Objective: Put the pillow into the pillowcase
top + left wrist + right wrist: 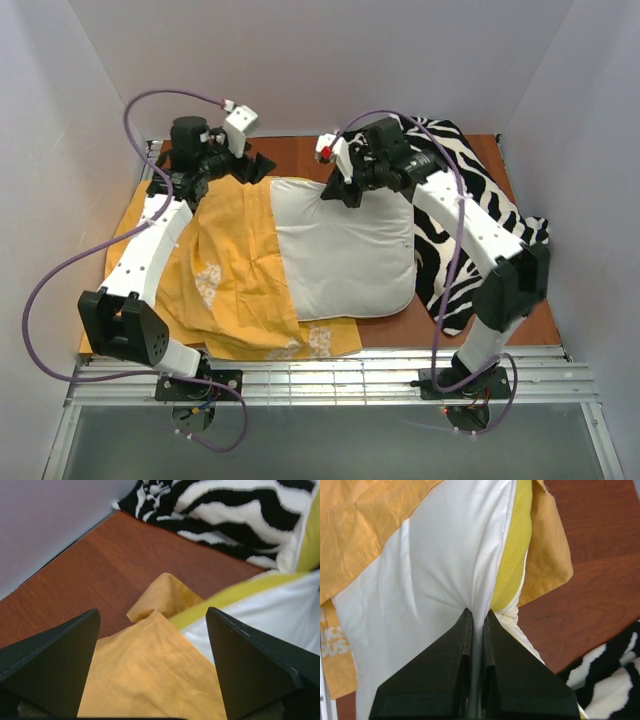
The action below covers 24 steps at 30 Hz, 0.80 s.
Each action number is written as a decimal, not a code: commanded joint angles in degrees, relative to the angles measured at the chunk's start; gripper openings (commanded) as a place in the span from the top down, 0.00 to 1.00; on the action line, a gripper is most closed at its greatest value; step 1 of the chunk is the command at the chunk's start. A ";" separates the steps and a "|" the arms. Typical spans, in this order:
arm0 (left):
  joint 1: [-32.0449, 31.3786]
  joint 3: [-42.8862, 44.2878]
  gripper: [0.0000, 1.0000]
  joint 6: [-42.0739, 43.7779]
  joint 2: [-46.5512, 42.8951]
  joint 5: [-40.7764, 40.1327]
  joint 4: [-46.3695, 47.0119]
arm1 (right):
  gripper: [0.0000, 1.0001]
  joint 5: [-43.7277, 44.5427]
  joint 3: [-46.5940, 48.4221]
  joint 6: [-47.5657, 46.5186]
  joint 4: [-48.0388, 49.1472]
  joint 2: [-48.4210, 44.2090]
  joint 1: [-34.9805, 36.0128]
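At mid-table, the pillow [345,255] is held up by its far edge, its left end covered by the pillowcase [225,265]. Right gripper [477,614]: jaws closed, pinching the pillow's far edge beside its yellow-green band. Left gripper [152,611]: jaws wide apart, holding nothing, over the pillowcase's far corner near the tabletop's far edge.

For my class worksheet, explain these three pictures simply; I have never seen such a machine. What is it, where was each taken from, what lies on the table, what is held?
A robot's left arm and right arm stand bolted to a table. The wide picture looks down from above; the other two come from cameras on each wrist. On it lie a white pillow, partly covered by an orange-yellow pillowcase, and a zebra-striped cloth. The right gripper pinches the pillow's edge. The left gripper is open over the pillowcase, holding nothing.
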 commanded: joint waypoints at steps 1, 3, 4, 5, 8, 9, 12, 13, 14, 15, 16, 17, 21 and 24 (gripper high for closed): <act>3.35 6.65 0.18 -9.92 -3.08 2.90 -7.23 | 0.99 5.30 -8.99 -7.08 8.22 -9.58 3.12; 6.58 8.96 0.17 -10.45 -1.41 4.65 -11.01 | 0.99 6.81 -16.19 -12.53 10.41 -13.64 5.23; 8.09 10.97 0.16 -11.41 -0.71 8.32 -11.99 | 0.99 8.04 -18.91 -14.29 14.08 -18.01 6.37; 9.58 11.60 0.15 -11.77 -0.18 10.71 -12.87 | 0.99 8.83 -24.60 -17.61 15.51 -20.14 7.16; 13.79 14.67 0.15 -8.36 1.84 22.13 -19.54 | 0.99 12.52 -31.58 -24.99 19.72 -27.62 10.77; 13.73 15.20 0.14 -7.47 2.89 23.81 -23.91 | 0.99 13.40 -35.78 -26.68 20.87 -29.38 11.82; 13.81 14.51 0.04 -6.67 3.95 27.69 -29.05 | 0.99 15.78 -42.03 -30.12 25.80 -35.54 15.08; 13.81 13.72 0.04 -5.46 4.04 28.39 -29.40 | 0.99 15.61 -42.41 -30.21 25.81 -36.94 15.95; 13.81 12.58 0.04 -3.96 3.78 29.18 -30.27 | 0.99 15.69 -42.58 -30.04 25.63 -37.39 16.31; 13.73 11.53 0.03 -2.99 3.34 29.88 -30.46 | 0.99 15.78 -42.67 -29.60 25.37 -37.48 16.75; 13.73 9.69 0.02 -1.07 2.03 31.72 -30.20 | 0.99 16.04 -42.59 -29.25 25.28 -37.57 16.92; 13.03 8.89 0.02 0.52 1.50 32.08 -29.41 | 0.99 15.87 -42.50 -28.90 25.19 -37.57 17.10; 7.67 8.09 0.02 11.15 0.26 30.25 -29.67 | 0.99 14.38 -40.74 -27.75 23.97 -37.13 18.33; 2.58 9.14 0.02 19.58 0.70 28.40 -34.22 | 0.99 15.34 -40.30 -28.54 23.52 -37.04 19.91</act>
